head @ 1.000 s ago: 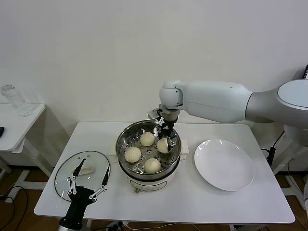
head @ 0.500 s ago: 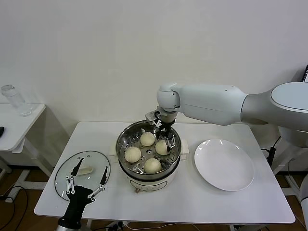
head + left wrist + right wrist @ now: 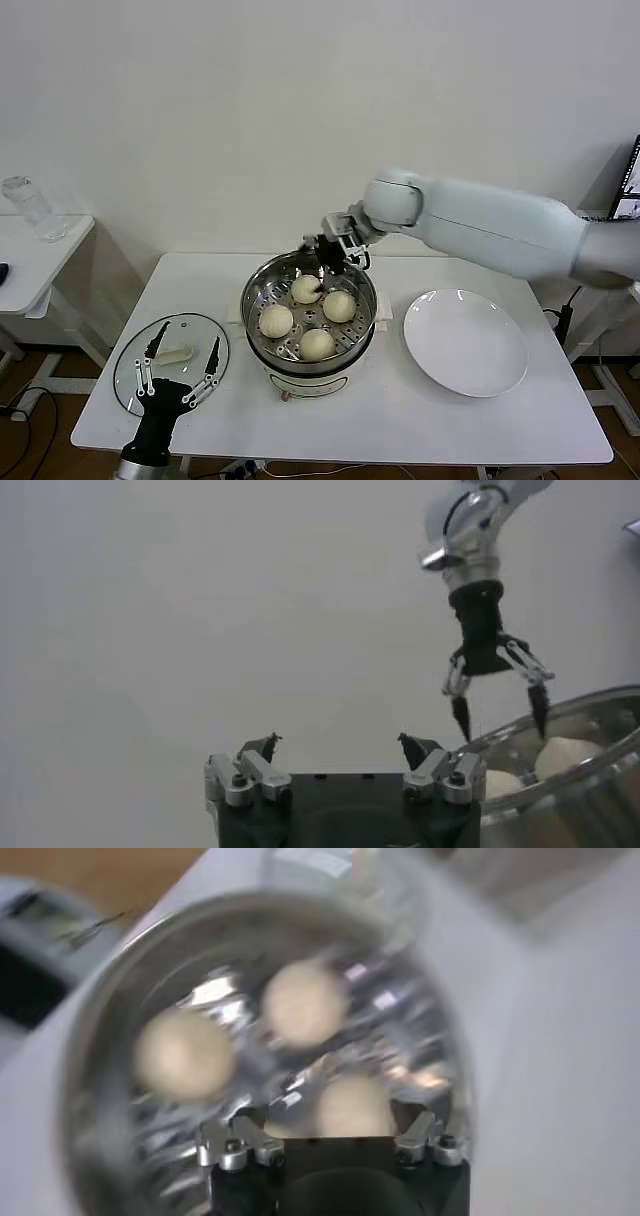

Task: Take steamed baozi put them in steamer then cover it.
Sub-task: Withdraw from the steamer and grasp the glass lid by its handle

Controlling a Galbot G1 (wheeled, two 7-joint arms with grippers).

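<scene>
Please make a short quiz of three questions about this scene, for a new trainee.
1. How many baozi lie in the steamer?
2. True or false: the cover sits on the steamer.
3. Which gripper is above the steamer's far rim? A. left gripper B. right gripper

Key:
1. Four.
2. False. It lies on the table, on the robot's left of the steamer, with the left gripper open over it.
3. B. It is open and holds nothing. The plate is bare.
</scene>
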